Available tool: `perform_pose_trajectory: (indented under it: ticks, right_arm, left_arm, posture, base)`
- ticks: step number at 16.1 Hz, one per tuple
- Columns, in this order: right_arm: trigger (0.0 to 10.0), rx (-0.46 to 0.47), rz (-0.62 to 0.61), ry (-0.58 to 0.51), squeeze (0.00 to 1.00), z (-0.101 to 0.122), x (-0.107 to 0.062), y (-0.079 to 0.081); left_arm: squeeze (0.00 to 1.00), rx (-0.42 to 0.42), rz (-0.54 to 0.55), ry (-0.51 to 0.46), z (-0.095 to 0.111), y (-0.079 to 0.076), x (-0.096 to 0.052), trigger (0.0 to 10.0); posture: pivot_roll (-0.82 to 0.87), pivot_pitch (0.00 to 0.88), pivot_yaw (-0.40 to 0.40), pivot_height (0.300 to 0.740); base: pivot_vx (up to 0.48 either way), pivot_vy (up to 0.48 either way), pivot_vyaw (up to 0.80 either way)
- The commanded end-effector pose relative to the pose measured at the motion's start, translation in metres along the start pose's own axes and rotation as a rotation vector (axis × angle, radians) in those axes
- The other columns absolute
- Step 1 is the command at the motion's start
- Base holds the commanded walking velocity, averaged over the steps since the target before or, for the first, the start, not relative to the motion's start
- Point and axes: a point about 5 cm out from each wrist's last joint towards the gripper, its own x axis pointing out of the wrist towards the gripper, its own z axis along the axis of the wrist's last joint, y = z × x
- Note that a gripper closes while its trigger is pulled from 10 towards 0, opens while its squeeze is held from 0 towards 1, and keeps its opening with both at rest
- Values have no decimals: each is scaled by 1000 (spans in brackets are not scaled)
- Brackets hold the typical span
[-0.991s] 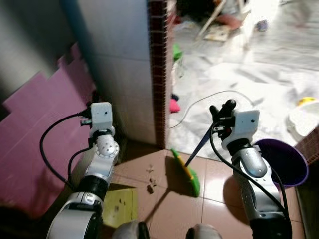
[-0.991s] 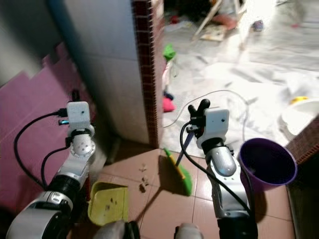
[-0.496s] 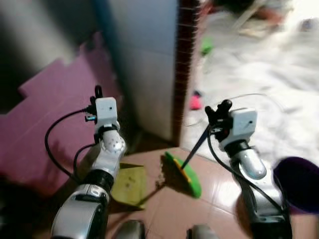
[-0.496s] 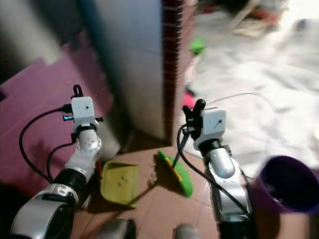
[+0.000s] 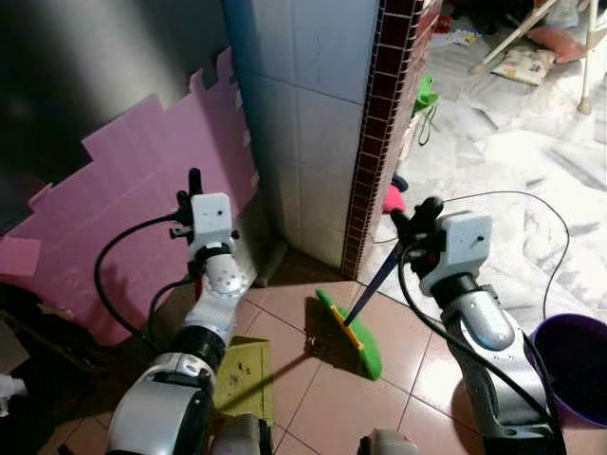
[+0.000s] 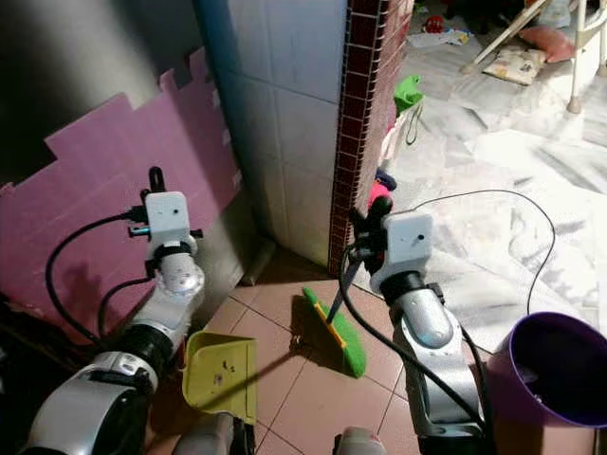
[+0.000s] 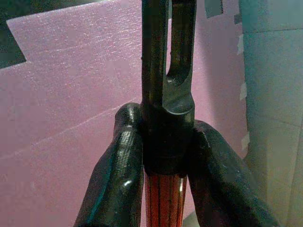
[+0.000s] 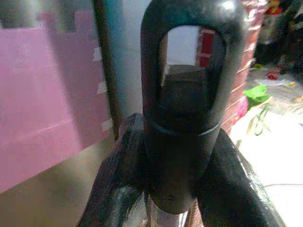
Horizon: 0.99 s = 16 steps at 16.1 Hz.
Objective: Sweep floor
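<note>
My right gripper (image 5: 417, 220) is shut on the black top end of the broom handle (image 8: 189, 118), with a finger (image 8: 120, 165) on either side of it. The dark handle slants down to the green broom head (image 5: 353, 334), which rests on the brown tiles by the wall corner. My left gripper (image 5: 194, 187) is shut on the dustpan handle (image 7: 163, 94), black at its end and red lower down. The yellow-green dustpan (image 6: 223, 374) sits on the floor near my feet. A few dark crumbs (image 6: 296, 338) lie just left of the broom head.
A tiled wall corner with a dark red edge (image 5: 379, 123) stands straight ahead. Pink foam sheets (image 5: 123, 209) lean on the left wall. A purple bucket (image 6: 560, 365) sits at the right. A thin cable (image 5: 531, 204) loops over the bright white floor beyond, along with pink and green items (image 5: 394, 197).
The whole view has swung and sharpened as the camera moved. Both grippers keep their hold, and broom head and dustpan stay in about the same places relative to my arms.
</note>
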Motion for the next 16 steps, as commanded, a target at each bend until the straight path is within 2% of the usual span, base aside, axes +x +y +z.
perform_pose_trajectory:
  ticks: [1, 2, 3, 7, 9, 11, 14, 16]
  right_arm:
    - [10000, 12, 34, -43, 0, 11, -1, 5]
    - [10000, 54, 85, -17, 0, 9, -2, 11]
    - [10000, 133, 162, 32, 0, 4, -5, 20]
    - [10000, 287, 357, 197, 0, -8, -32, 34]
    - [10000, 312, 432, 264, 0, -10, -45, 32]
    - [10000, 324, 494, 298, 0, -6, -49, 29]
    - [10000, 384, 559, 317, 0, 2, -48, 24]
    - [10000, 399, 555, 286, 0, 11, -37, 13]
  left_arm:
    - [0, -16, 16, 27, -2, 0, 1, 10000]
    - [0, -96, -37, 81, -6, -7, -3, 10000]
    - [0, -162, -82, 131, -8, -16, -7, 10000]
    - [0, -194, -145, 145, -1, -35, -12, 10000]
    - [0, -191, -167, 155, -2, -40, -16, 10000]
    - [0, -187, -180, 173, -6, -42, -19, 10000]
    - [0, -185, -200, 178, -7, -45, -22, 10000]
    - [0, -192, -216, 175, -4, -48, -22, 10000]
  posture:
    - [-181, 142, 60, 740]
    - [-197, 155, 55, 740]
    - [-204, 160, 54, 740]
    - [-232, 171, 56, 740]
    - [-244, 170, 56, 740]
    - [-255, 164, 54, 740]
    - [-253, 147, 53, 740]
    - [-251, 133, 56, 740]
  base:
    - [0, 0, 0]
    - [0, 0, 0]
    - [0, 0, 0]
    - [0, 0, 0]
    - [0, 0, 0]
    - [0, 0, 0]
    - [0, 0, 0]
    - [0, 0, 0]
